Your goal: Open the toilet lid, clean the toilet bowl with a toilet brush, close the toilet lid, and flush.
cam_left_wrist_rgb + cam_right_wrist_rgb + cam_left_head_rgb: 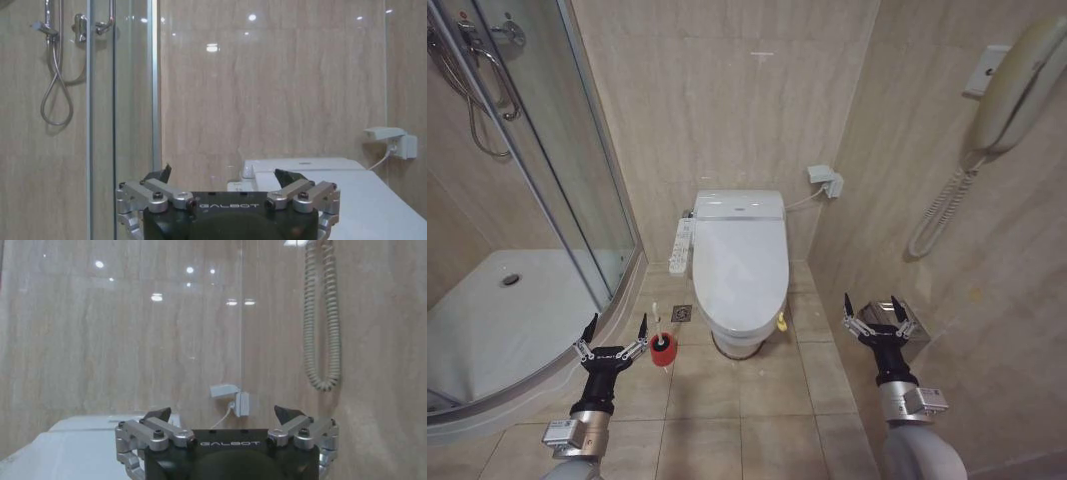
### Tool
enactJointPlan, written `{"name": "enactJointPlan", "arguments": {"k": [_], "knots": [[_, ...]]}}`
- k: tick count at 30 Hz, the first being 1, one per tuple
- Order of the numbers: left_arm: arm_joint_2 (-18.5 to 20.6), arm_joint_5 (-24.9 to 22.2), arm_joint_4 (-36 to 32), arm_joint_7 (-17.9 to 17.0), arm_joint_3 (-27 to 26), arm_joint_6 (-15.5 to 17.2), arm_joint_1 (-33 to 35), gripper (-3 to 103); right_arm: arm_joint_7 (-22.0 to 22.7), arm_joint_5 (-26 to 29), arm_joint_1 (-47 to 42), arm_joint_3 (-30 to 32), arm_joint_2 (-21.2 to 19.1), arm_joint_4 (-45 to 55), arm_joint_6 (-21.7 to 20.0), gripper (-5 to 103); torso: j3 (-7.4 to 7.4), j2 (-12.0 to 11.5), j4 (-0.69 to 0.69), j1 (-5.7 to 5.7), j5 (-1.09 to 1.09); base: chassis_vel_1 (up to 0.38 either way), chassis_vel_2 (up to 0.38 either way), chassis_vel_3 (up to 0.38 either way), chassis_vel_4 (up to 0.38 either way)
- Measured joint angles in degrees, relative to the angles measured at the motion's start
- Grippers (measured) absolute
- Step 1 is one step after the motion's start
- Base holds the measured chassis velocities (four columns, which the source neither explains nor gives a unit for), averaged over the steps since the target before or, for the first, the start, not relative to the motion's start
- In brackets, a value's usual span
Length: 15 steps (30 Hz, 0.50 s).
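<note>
The toilet lid [742, 262] lies flat and closed, a glossy white oval in the middle of the head view, with a small yellow tab [781, 322] at its near right edge. It covers the toilet bowl, which is hidden. The toilet brush [657, 322] stands in its red cup holder [663, 351] on the floor left of the toilet. My left gripper [614, 327] is open, raised just left of the brush holder. My right gripper [879, 306] is open to the right of the toilet, near the side wall. The lid [373, 200] also appears beyond the left gripper [227, 175]; the right gripper [223, 415] faces the wall.
A curved glass shower enclosure [547, 170] with a white tray [517, 320] fills the left side. A control panel [681, 247] hangs at the toilet's left. A wall phone [1017, 90] with coiled cord and a socket box [825, 180] are on the right. A floor drain [681, 313] lies beside the toilet.
</note>
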Motion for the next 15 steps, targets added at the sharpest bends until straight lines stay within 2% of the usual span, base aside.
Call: {"name": "enactJointPlan", "arguments": {"k": [5, 15], "knots": [[0.0, 0.0, 0.0, 0.0, 0.0, 0.0, 0.0, 100, 0.0, 0.0, 0.0, 0.0, 0.0, 0.0, 0.0, 100, -0.01, 0.0, -0.02, -0.02, 0.0, 0.006, 0.016, -0.006, 0.01], [0.0, 0.0, 0.0, 0.0, 0.0, 0.0, 0.1, 100, 0.0, 0.0, -0.1, 0.0, 0.0, 0.0, 0.0, 100, -0.05, 0.0, -0.02, -0.12, 0.0, 0.144, -0.16, -0.159, 0.136]]}}
